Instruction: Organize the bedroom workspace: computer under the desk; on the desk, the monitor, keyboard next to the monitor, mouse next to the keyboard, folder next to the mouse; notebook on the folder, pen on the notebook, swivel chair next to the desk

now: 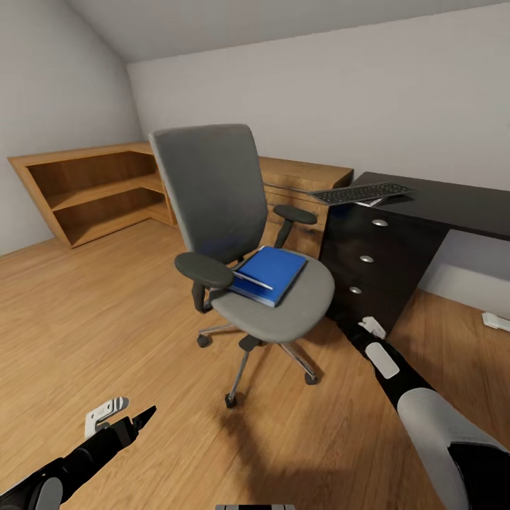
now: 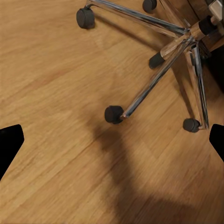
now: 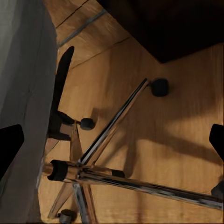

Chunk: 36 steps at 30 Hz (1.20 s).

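1. The folder (image 1: 271,273) lies on the chair (image 1: 234,234) seat, the pen (image 1: 253,279) on it.
2. The keyboard (image 1: 363,192) rests on the worktop (image 1: 453,202), far right.
3. Left end effector (image 1: 117,418) and right end effector (image 1: 371,327) are both released, low over the floor (image 1: 106,319).

I am looking into an attic bedroom used as a home office: a sloped ceiling (image 1: 283,21) is meeting plain pale walls over a wood-plank floor (image 1: 92,319). A grey swivel chair (image 1: 212,198) is standing beside a black desk (image 1: 453,202) carrying a keyboard (image 1: 363,192), and low wooden shelving (image 1: 99,188) is lining the wall.
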Available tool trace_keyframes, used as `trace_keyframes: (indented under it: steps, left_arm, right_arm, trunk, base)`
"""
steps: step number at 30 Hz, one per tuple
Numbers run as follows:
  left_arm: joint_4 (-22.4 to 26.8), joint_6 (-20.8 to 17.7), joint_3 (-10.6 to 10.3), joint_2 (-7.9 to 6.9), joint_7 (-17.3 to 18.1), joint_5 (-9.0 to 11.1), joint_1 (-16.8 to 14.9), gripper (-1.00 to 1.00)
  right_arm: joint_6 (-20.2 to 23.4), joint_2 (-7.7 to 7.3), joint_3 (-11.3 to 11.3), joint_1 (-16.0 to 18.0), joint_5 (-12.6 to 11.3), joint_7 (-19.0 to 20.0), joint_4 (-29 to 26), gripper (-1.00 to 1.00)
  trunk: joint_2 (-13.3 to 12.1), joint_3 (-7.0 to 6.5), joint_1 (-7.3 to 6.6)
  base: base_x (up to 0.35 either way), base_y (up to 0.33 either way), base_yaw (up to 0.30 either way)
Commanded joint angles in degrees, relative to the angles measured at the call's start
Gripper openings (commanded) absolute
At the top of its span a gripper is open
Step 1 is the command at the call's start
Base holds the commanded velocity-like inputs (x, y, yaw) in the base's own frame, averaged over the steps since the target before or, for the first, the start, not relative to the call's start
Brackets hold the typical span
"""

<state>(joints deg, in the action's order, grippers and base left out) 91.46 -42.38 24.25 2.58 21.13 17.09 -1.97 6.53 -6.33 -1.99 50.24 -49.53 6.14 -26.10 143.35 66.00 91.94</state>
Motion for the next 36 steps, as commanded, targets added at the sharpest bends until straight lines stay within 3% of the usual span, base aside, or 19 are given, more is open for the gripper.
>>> trace_keyframes:
  steps: [1,5,21,36]
  left_arm:
    - [0.0,-0.4,0.1,0.06,0.2,0.1,-0.1,1.0]
    - [0.0,-0.4,0.0,0.06,0.2,0.1,-0.1,1.0]
    - [0.0,-0.4,0.0,0.06,0.2,0.1,-0.1,1.0]
    - [0.0,-0.5,0.1,0.06,0.2,0.1,-0.1,1.0]
  right_arm:
    - [3.1,-0.52,-0.2,0.0,-2.8,1.7,0.0,1.0]
    - [9.1,-1.26,-0.2,-0.1,-6.1,4.8,0.3,1.0]
    - [10.9,-1.31,-0.1,-1.5,-6.0,14.4,0.6,1.0]
    - [11.2,-1.0,0.2,-1.6,-5.9,15.7,0.7,1.0]
  trunk:
    - [0.0,0.05,-0.01]
    - [0.0,0.05,-0.01]
    - [0.0,0.05,-0.01]
    - [0.0,0.05,-0.01]
  base:
    - [0.0,0.0,0.0]
    - [0.0,0.0,0.0]
    - [-0.023,0.0,0.0]
    - [-0.09,0.0,0.0]
